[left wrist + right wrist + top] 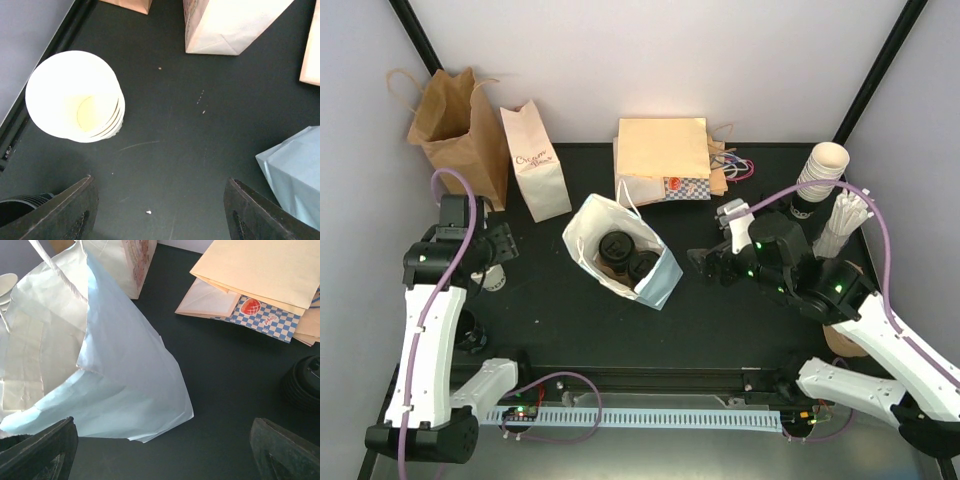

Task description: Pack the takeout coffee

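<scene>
Left of the white bag (582,238) the table (535,290) is bare as far as a stack of cups (75,102), and it is bare on the right too. Behind it stand a small printed bag (535,165) and a flat pile of bags (662,160). Two lidded cups (617,246) fill much of its open top.

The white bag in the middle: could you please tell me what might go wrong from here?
1. The open right hand sits close beside the white bag; a nudge could tip it and the two lidded cups inside.
2. The open left hand hangs near the stack of bare cups; an off-centre descent could topple the stack.
</scene>
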